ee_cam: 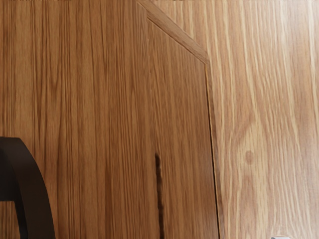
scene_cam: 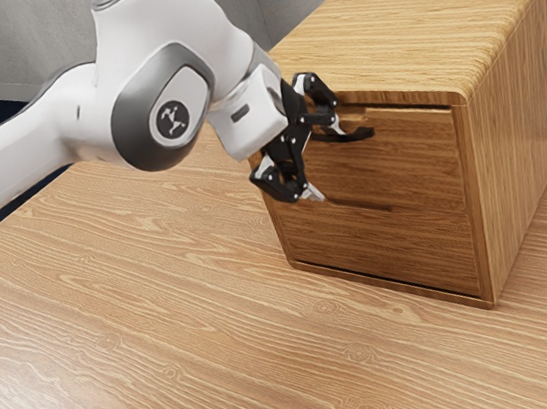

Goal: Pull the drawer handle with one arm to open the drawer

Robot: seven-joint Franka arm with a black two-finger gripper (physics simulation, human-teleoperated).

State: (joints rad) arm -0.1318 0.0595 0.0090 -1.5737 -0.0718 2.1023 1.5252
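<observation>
Claw [scene_cam: 323,162] – fingers apart (black) – at drawer handle [scene_cam: 350,136].

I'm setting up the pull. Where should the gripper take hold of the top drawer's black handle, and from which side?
Grip the middle of the black handle, coming straight at the front of the top drawer. The bar runs level and stands off the wood, so one finger above and one below should close around it. The gripper hangs open by it.
</observation>
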